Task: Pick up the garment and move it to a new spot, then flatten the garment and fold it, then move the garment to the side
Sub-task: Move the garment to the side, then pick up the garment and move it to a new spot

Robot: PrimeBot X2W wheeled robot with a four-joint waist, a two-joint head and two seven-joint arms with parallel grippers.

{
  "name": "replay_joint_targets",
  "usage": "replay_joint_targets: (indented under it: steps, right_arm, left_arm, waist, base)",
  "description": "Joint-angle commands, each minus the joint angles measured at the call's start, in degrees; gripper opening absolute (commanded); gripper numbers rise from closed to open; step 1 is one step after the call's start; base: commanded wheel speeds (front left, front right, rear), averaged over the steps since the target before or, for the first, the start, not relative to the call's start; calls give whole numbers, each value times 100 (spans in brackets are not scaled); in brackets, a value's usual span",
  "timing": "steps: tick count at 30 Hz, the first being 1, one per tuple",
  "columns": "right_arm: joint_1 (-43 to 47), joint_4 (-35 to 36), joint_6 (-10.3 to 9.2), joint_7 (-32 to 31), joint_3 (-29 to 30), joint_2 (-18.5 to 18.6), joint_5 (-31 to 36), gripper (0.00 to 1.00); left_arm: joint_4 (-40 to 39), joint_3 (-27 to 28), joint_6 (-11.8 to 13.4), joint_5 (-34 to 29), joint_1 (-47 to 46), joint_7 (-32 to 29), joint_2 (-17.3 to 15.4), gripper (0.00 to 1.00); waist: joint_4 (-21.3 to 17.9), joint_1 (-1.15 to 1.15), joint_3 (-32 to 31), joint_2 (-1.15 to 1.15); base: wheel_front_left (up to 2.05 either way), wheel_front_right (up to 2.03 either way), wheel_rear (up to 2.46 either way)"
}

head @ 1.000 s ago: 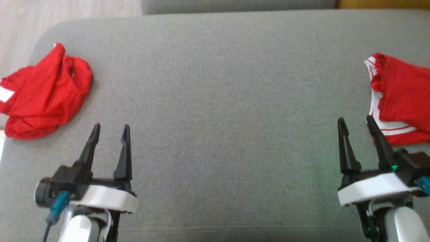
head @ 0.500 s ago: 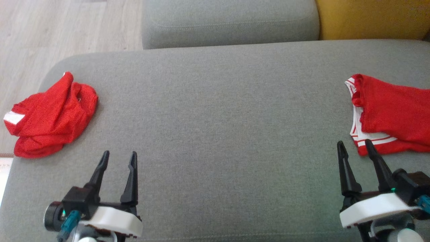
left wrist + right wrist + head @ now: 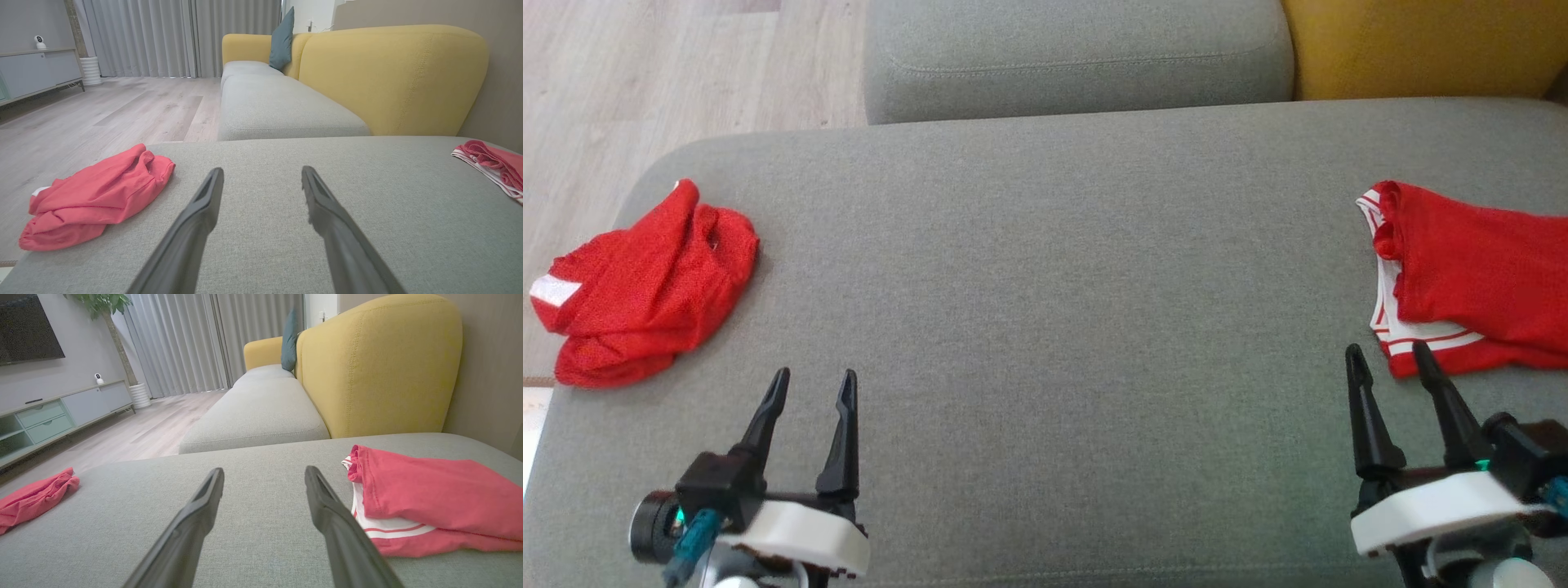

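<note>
- Since a second ago the whole head view has shifted and more of the far side shows. That is the camera tilting up, not the things moving. Over the last half second nothing has changed worth noting.
- Left tool (image 3: 815,374): fingers parted a moderate gap, nothing between them, hovering over bare seat. The left wrist view (image 3: 262,171) confirms only grey fabric in the gap.
- Right tool (image 3: 1387,349): same moderate spread, empty. Its outer fingertip is just short of the near corner of the folded garment (image 3: 1478,278). I cannot tell from the head view whether they touch, but the right wrist view (image 3: 264,470) puts that garment beside the finger, not between the fingers.
- Grey seat (image 3: 1045,327): bare across the middle, so there is room to lay cloth out.
- Crumpled garment (image 3: 645,286): red and bunched, lying at the seat's left edge, ahead and to the left of the left tool and apart from it.
- The folded garment is red with white trim and lies flat at the right edge. It looks done.
- Beyond that: a second grey cushion (image 3: 1078,57), a yellow backrest (image 3: 1413,41) and wood floor (image 3: 645,65).
- Step, my read: pick-up not yet started, and the crumpled garment is the target.
- Next move: the left tool comes round to face the crumpled garment, still open and empty. It is soft mesh, so grab a thick bunch or it will slip.
</note>
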State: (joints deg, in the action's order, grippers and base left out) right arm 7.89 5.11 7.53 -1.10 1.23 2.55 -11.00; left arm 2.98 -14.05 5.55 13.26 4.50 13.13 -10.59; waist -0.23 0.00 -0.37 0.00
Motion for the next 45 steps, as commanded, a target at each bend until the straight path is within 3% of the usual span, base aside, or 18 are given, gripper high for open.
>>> replay_joint_targets:
  steps: [1, 14, 23, 33, 45]
  right_arm:
    - [-114, 243, -4, 15, -111, 33, -43, 100]
    - [-99, 292, -4, -17, -20, 33, 87, 100]
    - [-222, 497, -4, -167, -26, 32, 219, 100]
    - [-342, 598, -4, -328, -78, 32, 331, 100]
    - [-446, 604, -4, -372, -142, 32, 329, 100]
  left_arm:
    - [-212, 193, 40, 33, -217, 7, -85, 100]
    - [-224, 152, 77, 54, -342, -9, -126, 100]
    - [-126, 179, 71, 45, -713, 95, -92, 100]
    - [37, 129, -106, 36, -1058, 178, 69, 100]
    - [-19, 333, -299, -109, -1105, 185, 148, 100]
  waist:
    - [5, 0, 5, 0]
    - [252, 0, 92, 0]
    - [1116, 0, 278, 0]
    - [2151, 0, 333, 0]
    - [2541, 0, 382, 0]
  base:
    - [0, 0, 0]
    - [0, 0, 0]
    - [0, 0, 0]
    - [0, 0, 0]
    - [0, 0, 0]
